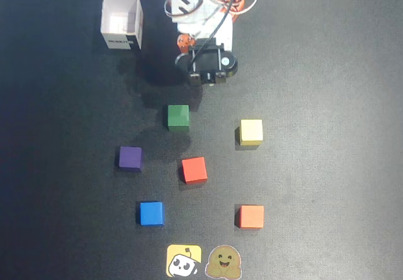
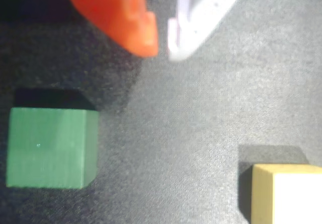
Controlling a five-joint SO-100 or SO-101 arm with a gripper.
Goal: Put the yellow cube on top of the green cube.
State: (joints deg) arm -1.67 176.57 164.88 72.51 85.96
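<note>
On black felt mat [image 1: 327, 72], green cube [image 1: 179, 116], yellow cube [image 1: 251, 131] apart, pincer [image 2: 161, 45] nearly clenched, empty.

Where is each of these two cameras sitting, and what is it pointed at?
Overhead view: fixed above, looking straight down on the black table, all the cubes and the white arm at the top edge.
Wrist view: rides on the arm, looking down close past the gripper, its orange and white fingertips nearly together.
Both show the green cube and yellow cube.

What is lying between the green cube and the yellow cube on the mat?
Nothing: between the green cube and the yellow cube only bare black mat shows, in both the overhead and wrist views.
</note>
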